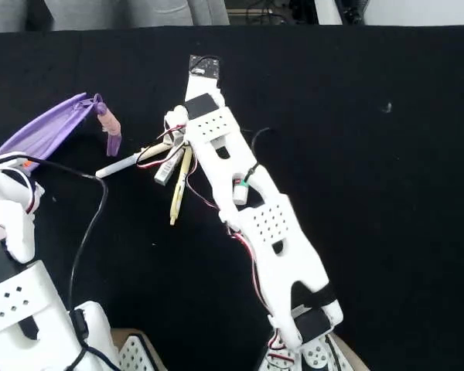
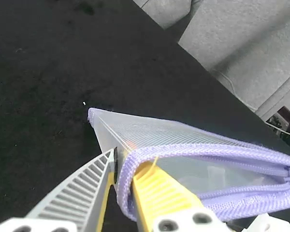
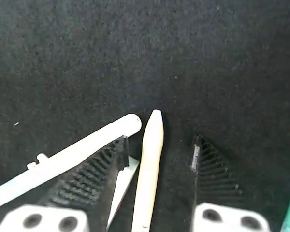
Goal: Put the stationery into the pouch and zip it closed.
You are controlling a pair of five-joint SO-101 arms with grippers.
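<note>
Right tool (image 3: pixel 160 139) gapes astride a pen (image 3: pixel 150 169) aligned with it; left tool (image 2: pixel 123 162) clamps pouch (image 2: pixel 183 140).

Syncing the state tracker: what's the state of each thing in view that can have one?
pouch: unzipped, mouth open, rim pinched by the left gripper.
left gripper: shut on the pouch rim.
right gripper: open, straddling the cream pen.
cream pen: lying on the table between the open jaws, not gripped.
white pen: lying on the table, outside the jaws.
</note>
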